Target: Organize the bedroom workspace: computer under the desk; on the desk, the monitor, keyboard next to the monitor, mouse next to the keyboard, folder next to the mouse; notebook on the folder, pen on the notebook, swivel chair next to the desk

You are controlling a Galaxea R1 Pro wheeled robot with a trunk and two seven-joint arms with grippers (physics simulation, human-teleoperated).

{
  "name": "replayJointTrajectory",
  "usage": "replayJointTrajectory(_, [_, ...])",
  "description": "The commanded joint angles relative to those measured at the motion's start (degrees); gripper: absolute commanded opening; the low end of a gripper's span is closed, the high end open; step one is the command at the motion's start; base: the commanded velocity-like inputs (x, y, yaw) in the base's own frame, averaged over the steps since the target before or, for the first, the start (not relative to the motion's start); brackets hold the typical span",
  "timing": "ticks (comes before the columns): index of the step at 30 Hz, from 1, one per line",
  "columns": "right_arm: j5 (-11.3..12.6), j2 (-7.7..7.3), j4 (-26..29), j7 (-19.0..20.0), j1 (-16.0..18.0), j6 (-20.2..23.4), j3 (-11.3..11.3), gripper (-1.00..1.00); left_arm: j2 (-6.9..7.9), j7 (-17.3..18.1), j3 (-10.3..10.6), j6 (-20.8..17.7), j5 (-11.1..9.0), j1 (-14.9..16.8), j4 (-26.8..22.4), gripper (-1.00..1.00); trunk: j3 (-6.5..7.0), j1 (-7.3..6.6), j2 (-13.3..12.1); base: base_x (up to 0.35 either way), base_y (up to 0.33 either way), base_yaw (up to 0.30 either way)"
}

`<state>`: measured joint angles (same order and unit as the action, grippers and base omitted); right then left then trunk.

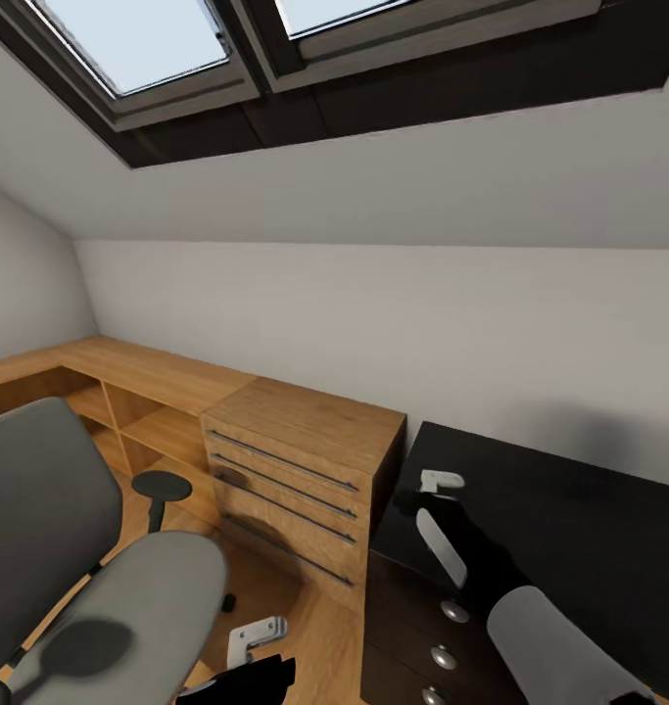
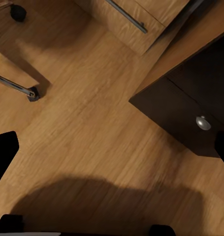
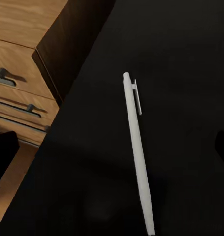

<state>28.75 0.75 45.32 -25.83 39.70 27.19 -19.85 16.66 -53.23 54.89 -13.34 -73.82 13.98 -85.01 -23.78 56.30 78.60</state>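
Looking down from the head view, an attic bedroom has a sloped white ceiling, skylights (image 1: 148, 49) and a wood floor (image 1: 305, 627). At the lower right is the black surface (image 1: 569, 529) of the desk, with its drawer unit and round silver knobs (image 1: 454, 611) below. A light-wood drawer chest (image 1: 295, 470) stands against the desk's near end.

The right pincer (image 1: 440, 487) hangs over the surface close to that end. In the right wrist view a white pen (image 3: 137, 152) lies flat on the black top, alone, between the dark edges of the fingers. The fingers sit well apart on either side of it, so the pincer is wide and holds nothing. Judging by this, the arm is lined up over the pen to pick it up for the stack.

The surface's edge runs close beside the pen, with the chest's drawers beyond it; the other side is open black top with room to move.

The left pincer (image 1: 258, 641) is well above the floor, between the chair (image 1: 99, 578) and the drawer unit. Its wrist view shows bare floor, a chair castor (image 2: 33, 94) and one knob (image 2: 203, 123); dark finger edges sit far apart, so it is wide and empty. The chair's grey seat shows nothing on it. The gap between chair and desk is narrow.
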Motion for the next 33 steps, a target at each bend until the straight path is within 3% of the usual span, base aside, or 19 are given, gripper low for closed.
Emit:
replayJointTrajectory(1, [0.4,-0.02,-0.5,-0.5,0.3,0.1,-0.2,1.0,0.03,-0.3,0.1,-0.2,-0.1,0.1,-0.1,1.0,-0.07,0.0,0.0,0.0,0.0,0.0])
replayJointTrajectory(5, [-0.1,0.02,-4.1,-0.5,1.9,-0.1,-0.2,1.0,0.15,-0.7,0.2,0.3,0.2,0.1,-1.2,1.0,-0.07,0.0,0.0,0.0,0.0,0.0])
replayJointTrajectory(8, [-0.3,0.04,-10.7,0.2,4.8,-1.1,-0.2,1.0,0.25,-2.1,1.3,3.2,2.4,0.0,-3.5,1.0,-0.07,0.0,0.0,0.0,0.0,0.0])
replayJointTrajectory(11, [-0.6,0.04,-16.9,4.1,7.7,-3.1,-0.2,1.0,0.29,-7.2,4.9,8.7,5.7,0.0,-5.3,1.0,-0.07,0.0,0.0,0.0,0.0,0.0])
replayJointTrajectory(12, [-1.3,-0.04,-19.4,5.8,8.7,-3.7,-0.2,1.0,0.3,-11.5,6.2,10.9,6.7,0.0,-6.8,1.0,-0.07,0.0,0.0,0.0,0.0,0.0])
replayJointTrajectory(25, [-1.5,0.04,-20.4,6.1,9.0,-3.3,-0.2,1.0,0.3,-12.6,6.5,11.5,7.0,0.0,-7.0,1.0,-0.07,0.0,0.0,0.076,0.0,0.0])
replayJointTrajectory(33, [-1.5,0.11,-20.7,5.7,9.1,2.2,-0.2,1.0,0.3,-12.6,6.5,11.4,7.0,0.0,-6.9,1.0,-0.07,0.0,0.0,0.202,0.0,0.0])
